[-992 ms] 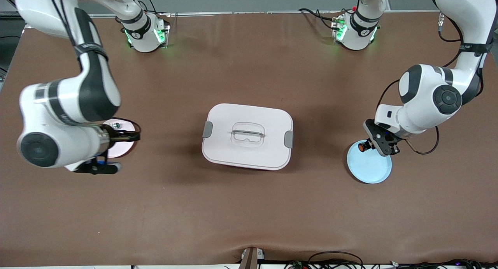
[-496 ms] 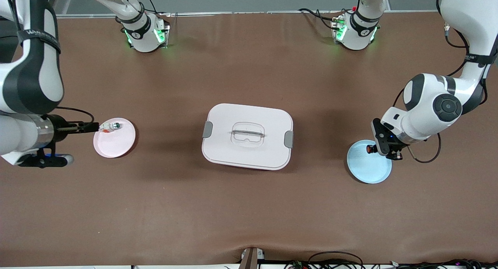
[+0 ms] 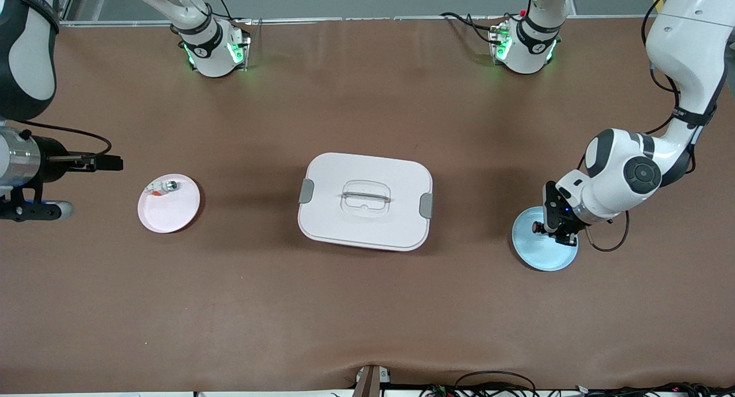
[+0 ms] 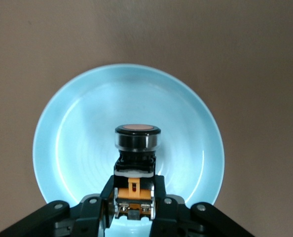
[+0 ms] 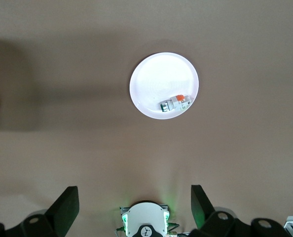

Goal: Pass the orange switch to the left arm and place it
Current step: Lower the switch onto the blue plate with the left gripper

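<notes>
The orange switch (image 3: pixel 538 227) is black and orange with a round button end. It is gripped in my left gripper (image 3: pixel 544 227), just over the light blue plate (image 3: pixel 545 254). In the left wrist view the switch (image 4: pixel 136 148) sits between the fingers (image 4: pixel 159 190) of the left gripper (image 4: pixel 133 200), button end toward the blue plate (image 4: pixel 77 138). The white lidded box (image 3: pixel 365 200) stands mid-table between the two plates. My right gripper (image 3: pixel 109 162) is open and empty over bare table at the right arm's end, apart from the pink plate (image 3: pixel 172 213). Its fingers stand wide apart in the right wrist view (image 5: pixel 135 197).
A small white-grey part (image 3: pixel 163 186) lies on the pink plate, and both show in the right wrist view, the part (image 5: pixel 176 103) on the plate (image 5: pixel 151 84). The arm bases (image 3: pixel 212 52) (image 3: pixel 522 46) stand farthest from the front camera. Cables lie along the table's nearest edge.
My right arm has drawn back from the pink plate toward its end of the table, leaving the white-grey part there. My left gripper has shifted slightly over the blue plate with the switch.
</notes>
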{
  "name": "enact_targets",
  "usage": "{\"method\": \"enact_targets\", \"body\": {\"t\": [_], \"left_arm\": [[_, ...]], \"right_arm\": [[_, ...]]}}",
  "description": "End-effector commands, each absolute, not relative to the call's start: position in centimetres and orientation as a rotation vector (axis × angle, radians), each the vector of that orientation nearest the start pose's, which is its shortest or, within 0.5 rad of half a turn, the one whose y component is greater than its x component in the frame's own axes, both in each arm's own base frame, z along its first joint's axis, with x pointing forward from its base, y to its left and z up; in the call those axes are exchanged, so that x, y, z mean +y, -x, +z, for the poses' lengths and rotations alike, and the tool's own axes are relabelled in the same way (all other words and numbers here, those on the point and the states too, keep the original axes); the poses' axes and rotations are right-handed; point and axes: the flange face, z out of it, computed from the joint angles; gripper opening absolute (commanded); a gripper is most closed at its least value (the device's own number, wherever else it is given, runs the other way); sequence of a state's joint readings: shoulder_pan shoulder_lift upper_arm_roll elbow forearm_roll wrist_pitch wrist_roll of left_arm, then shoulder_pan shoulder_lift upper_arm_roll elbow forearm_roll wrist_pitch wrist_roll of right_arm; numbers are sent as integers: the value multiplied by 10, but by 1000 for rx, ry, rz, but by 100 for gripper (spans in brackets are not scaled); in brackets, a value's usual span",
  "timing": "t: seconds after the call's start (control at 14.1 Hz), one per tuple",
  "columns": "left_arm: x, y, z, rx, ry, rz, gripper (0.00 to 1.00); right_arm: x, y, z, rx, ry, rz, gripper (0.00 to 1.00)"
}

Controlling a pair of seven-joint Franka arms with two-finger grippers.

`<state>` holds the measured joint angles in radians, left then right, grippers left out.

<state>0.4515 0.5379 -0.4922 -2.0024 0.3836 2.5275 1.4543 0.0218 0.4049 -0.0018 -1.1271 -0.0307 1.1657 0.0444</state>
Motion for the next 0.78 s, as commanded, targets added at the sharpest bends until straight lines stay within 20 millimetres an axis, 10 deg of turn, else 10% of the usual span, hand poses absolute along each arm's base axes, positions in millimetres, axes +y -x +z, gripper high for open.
{"method": "enact_targets", "body": {"t": [0.0,0.71], "left_arm": [[-16,-617,217,2390,1928,-122,0],[-4,-618,192,2346,1965,-142,9]], "right_arm": [[-1,-620,556,56,3144,601,100],[-27,-623,568,145,3108,496,100]]}}
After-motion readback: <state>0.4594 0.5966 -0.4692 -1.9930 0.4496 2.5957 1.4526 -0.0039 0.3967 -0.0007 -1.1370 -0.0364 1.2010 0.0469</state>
